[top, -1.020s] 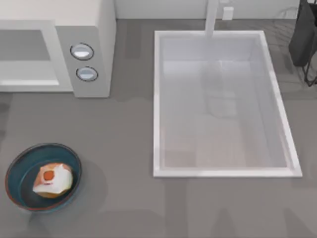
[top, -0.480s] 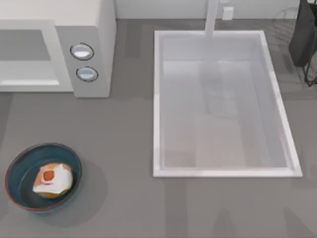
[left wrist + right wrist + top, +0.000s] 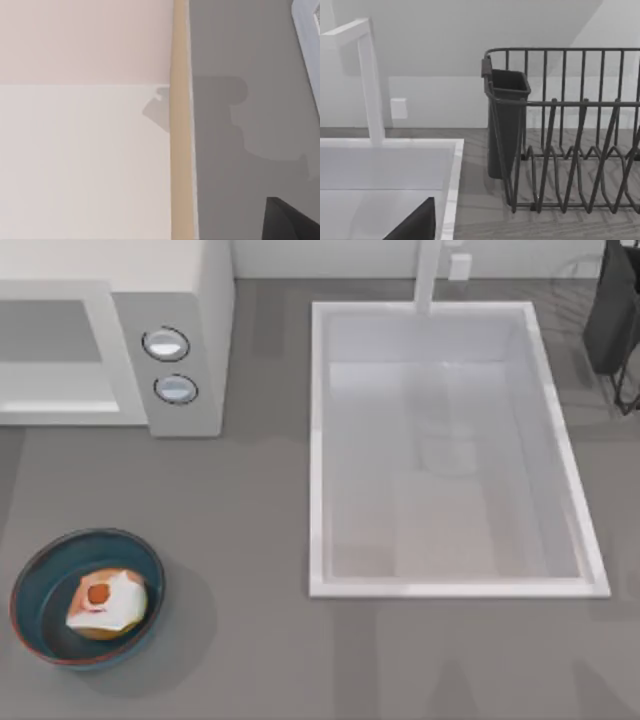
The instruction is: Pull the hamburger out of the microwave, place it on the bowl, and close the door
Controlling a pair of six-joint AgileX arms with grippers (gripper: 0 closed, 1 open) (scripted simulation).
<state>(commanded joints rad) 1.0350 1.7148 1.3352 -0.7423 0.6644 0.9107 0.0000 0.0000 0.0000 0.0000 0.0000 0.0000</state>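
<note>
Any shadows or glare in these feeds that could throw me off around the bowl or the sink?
Top view: the bowl casts a soft shadow toward the sink side; no glare on the hamburger. Left wrist view: a blocky shadow lies on the grey counter. Right wrist view: the dish rack is evenly lit.

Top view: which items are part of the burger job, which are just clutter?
Job:
hamburger, lying in the bowl
bowl, front left of the table
microwave, back left
door

Clutter:
sink
faucet
dish rack
dark caddy on the rack
</note>
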